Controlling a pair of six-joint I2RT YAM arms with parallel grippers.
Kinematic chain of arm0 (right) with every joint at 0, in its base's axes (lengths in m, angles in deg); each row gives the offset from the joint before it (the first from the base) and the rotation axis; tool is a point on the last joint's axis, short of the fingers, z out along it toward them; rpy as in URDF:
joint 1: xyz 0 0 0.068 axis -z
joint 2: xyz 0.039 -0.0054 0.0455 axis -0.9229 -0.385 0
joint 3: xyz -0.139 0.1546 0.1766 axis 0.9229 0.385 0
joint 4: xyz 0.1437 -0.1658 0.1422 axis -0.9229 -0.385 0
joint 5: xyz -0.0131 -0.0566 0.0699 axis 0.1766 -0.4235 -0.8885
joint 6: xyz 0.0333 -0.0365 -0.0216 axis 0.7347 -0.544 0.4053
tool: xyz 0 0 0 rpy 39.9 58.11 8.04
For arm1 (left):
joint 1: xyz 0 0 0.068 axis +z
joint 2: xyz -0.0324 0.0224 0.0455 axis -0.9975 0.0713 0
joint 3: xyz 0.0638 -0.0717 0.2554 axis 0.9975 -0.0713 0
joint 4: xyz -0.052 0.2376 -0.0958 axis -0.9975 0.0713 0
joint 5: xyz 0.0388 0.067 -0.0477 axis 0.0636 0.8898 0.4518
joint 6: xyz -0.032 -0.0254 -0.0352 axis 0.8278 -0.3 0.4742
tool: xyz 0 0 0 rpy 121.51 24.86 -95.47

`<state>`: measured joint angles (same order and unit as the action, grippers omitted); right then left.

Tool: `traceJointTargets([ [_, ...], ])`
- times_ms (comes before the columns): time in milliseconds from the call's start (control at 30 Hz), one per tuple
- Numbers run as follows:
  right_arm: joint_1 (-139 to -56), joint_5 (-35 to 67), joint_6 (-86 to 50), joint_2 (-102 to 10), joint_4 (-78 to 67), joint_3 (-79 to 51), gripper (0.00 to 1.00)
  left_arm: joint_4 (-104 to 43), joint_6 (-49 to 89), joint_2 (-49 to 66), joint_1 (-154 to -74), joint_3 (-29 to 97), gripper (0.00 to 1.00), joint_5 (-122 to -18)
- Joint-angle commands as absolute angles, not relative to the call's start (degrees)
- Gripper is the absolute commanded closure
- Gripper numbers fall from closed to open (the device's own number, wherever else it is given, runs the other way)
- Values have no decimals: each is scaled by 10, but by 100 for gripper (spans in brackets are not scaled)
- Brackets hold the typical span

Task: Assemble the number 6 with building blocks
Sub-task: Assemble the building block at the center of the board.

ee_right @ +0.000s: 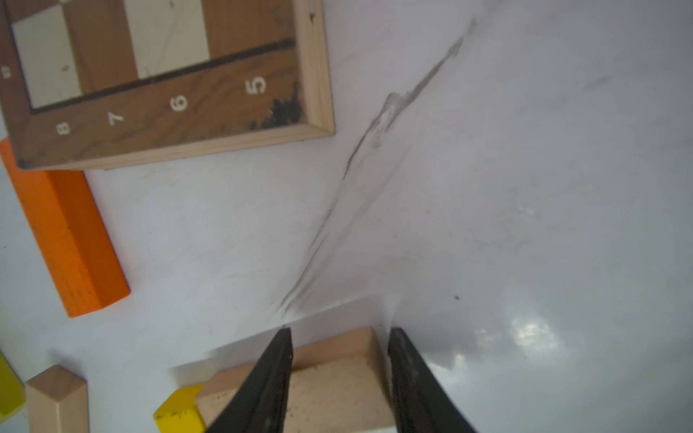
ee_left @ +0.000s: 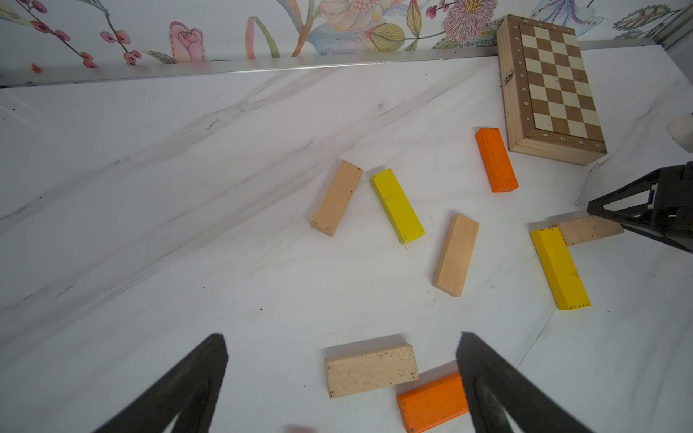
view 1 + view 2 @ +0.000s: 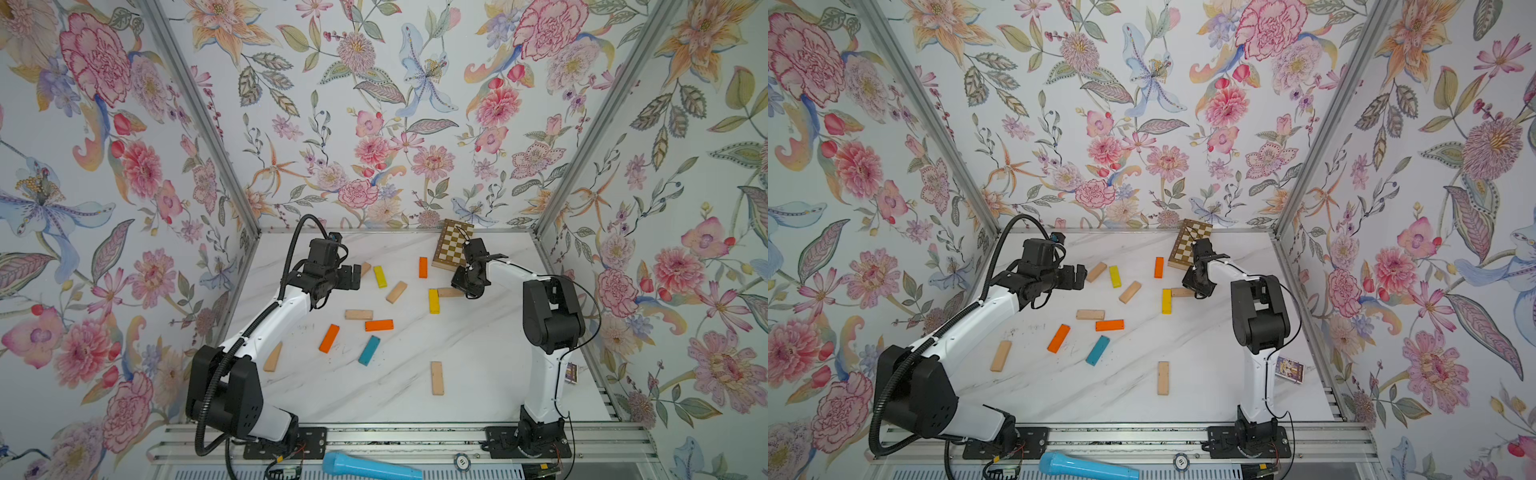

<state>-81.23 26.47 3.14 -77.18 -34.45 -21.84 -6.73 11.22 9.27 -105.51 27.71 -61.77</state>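
At the far right, the right gripper [image 1: 339,333] straddles a beige block [image 1: 330,390], grip unclear, likely squaring it against the yellow block [image 1: 180,412]; the left gripper [image 2: 341,335] hangs open.

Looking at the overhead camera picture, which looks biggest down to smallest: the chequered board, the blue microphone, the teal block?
Largest, tied: the blue microphone and the chequered board. They are too close to rank. The microphone seems nearer the camera, and the right arm hides part of the board.
Smallest: the teal block, clearly.
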Motion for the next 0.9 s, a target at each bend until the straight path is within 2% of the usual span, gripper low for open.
traceJointTargets([
  [0, -818, 268, 41, -753, -365, -204, 56, -69, 107, 96, -1060, 279, 1, -611],
  [867, -819, 264, -11, -772, -386, -245, 55, -67, 107, 109, -1061, 283, 1, -612],
])
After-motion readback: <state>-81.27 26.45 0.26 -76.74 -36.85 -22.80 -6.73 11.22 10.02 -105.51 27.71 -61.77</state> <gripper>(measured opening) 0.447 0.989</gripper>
